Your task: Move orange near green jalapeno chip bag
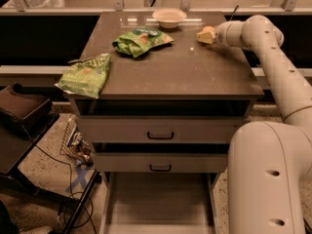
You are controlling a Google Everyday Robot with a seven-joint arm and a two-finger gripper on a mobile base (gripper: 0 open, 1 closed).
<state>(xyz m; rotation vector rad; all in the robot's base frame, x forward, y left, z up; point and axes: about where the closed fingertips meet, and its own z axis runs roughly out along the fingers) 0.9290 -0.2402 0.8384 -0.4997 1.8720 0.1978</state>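
Note:
My gripper (205, 35) is at the back right of the brown table (195, 77), low over its top, to the right of the white bowl (169, 17). A small orange round shape, the orange (209, 30), shows right at the gripper's tip; I cannot tell whether it is held or only touched. Two green chip bags lie on the table. A crumpled bright green bag (141, 40) lies at the back middle, well left of the gripper. A paler green bag (87, 74) hangs over the front left edge. I cannot tell which is the jalapeno bag.
The table has three drawers (161, 135) below its top. A dark cart (24, 126) and cables stand on the floor at the left. My white arm (278, 67) reaches along the table's right side. A counter with rails runs behind the table.

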